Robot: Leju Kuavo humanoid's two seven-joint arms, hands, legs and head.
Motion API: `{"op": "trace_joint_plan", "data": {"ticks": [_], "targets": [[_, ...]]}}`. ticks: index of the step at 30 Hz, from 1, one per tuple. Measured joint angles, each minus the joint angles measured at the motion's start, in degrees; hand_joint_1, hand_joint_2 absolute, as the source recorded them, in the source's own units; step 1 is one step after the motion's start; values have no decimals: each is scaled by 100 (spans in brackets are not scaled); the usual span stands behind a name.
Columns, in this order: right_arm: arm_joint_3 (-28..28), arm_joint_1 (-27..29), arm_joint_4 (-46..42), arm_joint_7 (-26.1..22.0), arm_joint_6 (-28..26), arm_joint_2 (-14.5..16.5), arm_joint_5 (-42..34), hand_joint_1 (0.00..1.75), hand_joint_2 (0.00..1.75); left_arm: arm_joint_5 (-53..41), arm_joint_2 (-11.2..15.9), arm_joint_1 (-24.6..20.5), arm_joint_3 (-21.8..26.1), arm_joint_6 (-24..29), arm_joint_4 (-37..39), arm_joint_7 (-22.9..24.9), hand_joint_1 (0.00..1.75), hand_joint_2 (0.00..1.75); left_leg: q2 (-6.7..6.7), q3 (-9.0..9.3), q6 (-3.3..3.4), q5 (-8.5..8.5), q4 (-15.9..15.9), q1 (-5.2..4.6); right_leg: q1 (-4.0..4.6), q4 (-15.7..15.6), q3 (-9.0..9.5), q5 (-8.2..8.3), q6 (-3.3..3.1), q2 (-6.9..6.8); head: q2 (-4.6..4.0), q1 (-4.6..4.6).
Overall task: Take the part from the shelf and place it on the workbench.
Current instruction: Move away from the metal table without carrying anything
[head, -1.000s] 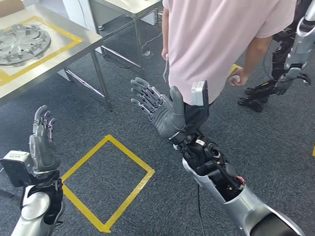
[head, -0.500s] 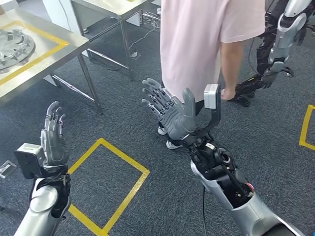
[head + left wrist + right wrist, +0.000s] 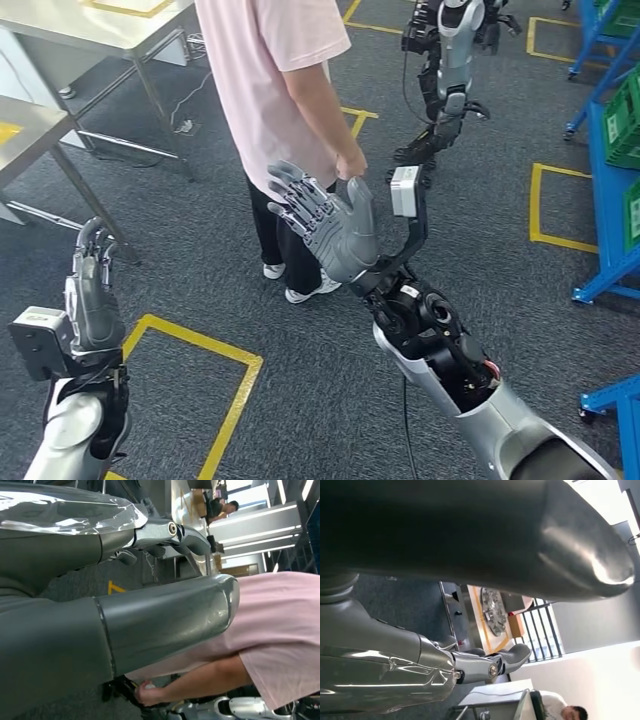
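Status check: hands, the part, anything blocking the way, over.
Both hands open: left hand, right hand. No part held. Blue shelf to the right. Person standing directly ahead.

Silver arms, grey hands, dark fingers (image 3: 296,200), exposed black forearm cabling

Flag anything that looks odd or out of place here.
A person in a pink shirt stands directly ahead, close beyond the open right hand. Both it and the left hand hold nothing. The blue shelf stands off to the right.
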Motion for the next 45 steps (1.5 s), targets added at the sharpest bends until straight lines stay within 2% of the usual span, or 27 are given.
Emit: {"op": "trace_joint_plan", "data": {"ticks": [1, 3, 5, 7, 9, 10, 11, 12, 14, 15, 17, 19, 21, 23, 24, 25, 26, 28, 30, 32, 34, 36, 38, 40, 41, 42, 45], "targets": [[0, 1, 1, -4, 23, 0, 2, 0, 0, -9, -1, 0, 0, 9, 0, 4, 0, 0, -75, 59, 12, 25, -146, -1, -6, 9, -26, 1, 31, 56, 0, 4], [-4, 8, 1, -16, 57, 0, 3, 0, 0, -22, -2, -2, 0, 23, 0, 9, 0, 0, 0, 80, 48, 22, -195, -8, -30, -2, -65, 18, 108, 162, 0, 14], [-20, 6, 2, -32, 77, 0, 3, 0, 0, -27, -9, -6, 0, 33, -1, 8, 0, 0, 130, 123, 108, 40, -244, 8, -21, 113, -143, -64, 176, -15, 0, 34], [-32, 2, 3, -43, 92, 0, 3, 0, 0, -27, -15, -2, 0, 37, -2, 8, 0, 0, 261, 163, 156, 41, -276, 15, -24, 668, -401, -363, 227, -348, 0, 100], [-33, 10, 13, -45, 99, 0, 3, 0, 0, -27, -15, 6, 0, 37, -2, 9, 0, 0, 392, 175, 173, 24, -273, 10, -67, 1463, -776, -679, 276, -475, 0, 154], [-33, 18, 21, -44, 101, 0, 3, 0, 0, -27, -15, 10, 0, 37, -2, 9, 0, 0, 460, 180, 171, 15, -271, 11, -90, 1683, -887, -717, 297, -493, 0, 171], [-34, 21, 31, -44, 102, 0, 3, 0, 0, -27, -16, 12, 0, 37, -2, 9, 0, 0, 526, 191, 162, 2, -270, 14, -109, 1669, -882, -644, 313, -510, 0, 194], [-36, 22, 39, -44, 102, 0, 3, 0, 0, -27, -16, 13, 0, 38, -2, 9, 0, 0, 590, 211, 146, -15, -269, 17, -122, 1398, -747, -467, 321, -548, 0, 223], [-38, 14, 46, -46, 103, 0, 3, 0, 0, -28, -16, 12, 0, 39, -2, 9, 0, 0, 705, 264, 95, -58, -268, 8, -99, 539, -303, -104, 310, -771, 0, 281], [-38, 7, 48, -48, 105, 0, 3, 0, 0, -28, -15, 10, 0, 43, -2, 9, 0, 0, 757, 281, 67, -75, -265, -9, -74, 219, -134, -13, 278, -879, 0, 298], [-37, 4, 53, -49, 110, -1, 3, 0, 0, -28, -15, 8, 0, 51, -2, 8, 0, 0, 867, 296, 18, -90, -268, -50, -15, 12, -33, -14, 201, -949, 0, 278], [-38, 10, 62, -56, 117, 1, 3, 0, 0, -28, -16, 4, 0, 58, -2, 8, 0, 0, 949, 318, -37, -119, -264, -43, -20, -9, -33, 8, 116, -807, 0, 239], [-38, -3, 74, -71, 131, 7, 2, 0, 0, -28, -15, 2, 1, 65, -2, 0, 0, 0, 766, 226, -86, -312, -3, -14, -43, -43, -17, 38, 38, -675, 0, 199], [-31, -13, 89, -81, 143, 14, 2, 0, 0, -28, -11, 24, 2, 73, -2, -11, 0, 0, 472, -134, -99, -679, 740, -6, -50, -55, -21, 54, -12, -551, 0, 116], [-27, -11, 101, -83, 145, 15, 2, 0, 0, -27, -8, 44, 2, 75, -1, -15, 0, 0, 402, -356, -97, -832, 1157, -9, -46, -54, -28, 58, -25, -482, 0, 82], [-23, -5, 113, -84, 148, 15, 2, 0, 0, -27, -4, 67, 2, 77, -1, -17, 0, 0, 371, -521, -93, -892, 1438, -11, -42, -53, -32, 59, -31, -411, 0, 51], [-20, -1, 125, -86, 149, 15, 2, 0, 0, -26, -1, 82, 2, 79, 0, -19, 0, 0, 357, -586, -84, -834, 1499, -12, -39, -51, -32, 60, -35, -336, 0, 34], [-17, 4, 138, -90, 152, 15, 2, 0, 0, -26, 1, 92, 2, 79, 0, -21, 0, 0, 297, -384, -52, -441, 953, -9, -39, -41, -26, 61, -32, -189, 0, 8], [-17, 3, 141, -92, 154, 15, 2, 0, 0, -26, 1, 89, 2, 79, 0, -26, 0, 0, 58, -35, -17, -86, 138, 10, -35, -13, -45, 55, -2, -55, 0, -9], [-16, 3, 142, -92, 156, 15, 2, 0, 0, -26, -1, 90, 2, 79, 0, -32, 0, 0, -65, 108, 7, -6, -199, 4, -46, 0, -86, 56, 65, 61, 0, -1], [-21, 9, 142, -93, 158, 15, 3, 0, 0, -26, -3, 83, 2, 79, 0, -36, 0, 0, 56, 132, 52, 6, -229, -6, -69, -11, -108, 66, 140, 134, 0, 3], [-32, 6, 141, -97, 157, 15, 3, 0, 0, -26, -10, 75, 2, 79, -1, -38, 0, 0, 182, 177, 116, 22, -275, 16, -57, 181, -212, -61, 201, -80, 0, 38], [-35, 4, 143, -100, 158, 15, 3, 0, 0, -26, -16, 78, 2, 79, -2, -40, 0, 0, 309, 212, 154, 16, -296, 19, -56, 853, -521, -410, 252, -391, 0, 114], [-32, 13, 154, -99, 158, 15, 3, 0, 0, -26, -15, 87, 2, 79, -2, -40, 0, 0, 437, 223, 164, 0, -292, 11, -85, 1593, -864, -685, 293, -485, 0, 163], [-31, 17, 162, -99, 158, 15, 2, 0, 0, -26, -15, 90, 2, 79, -1, -40, 0, 0, 502, 228, 162, -10, -290, 10, -96, 1714, -923, -678, 305, -502, 0, 180], [-32, 18, 168, -99, 158, 15, 2, 0, 0, -25, -16, 91, 2, 79, -1, -40, 0, 0, 564, 241, 153, -25, -287, 11, -104, 1595, -863, -563, 308, -524, 0, 206], [-37, 5, 173, -105, 159, 15, 2, 0, 0, -24, -16, 86, 2, 79, -2, -45, 0, 0, 735, 314, 90, -89, -282, -5, -67, 414, -255, -53, 257, -782, 0, 293]]}}
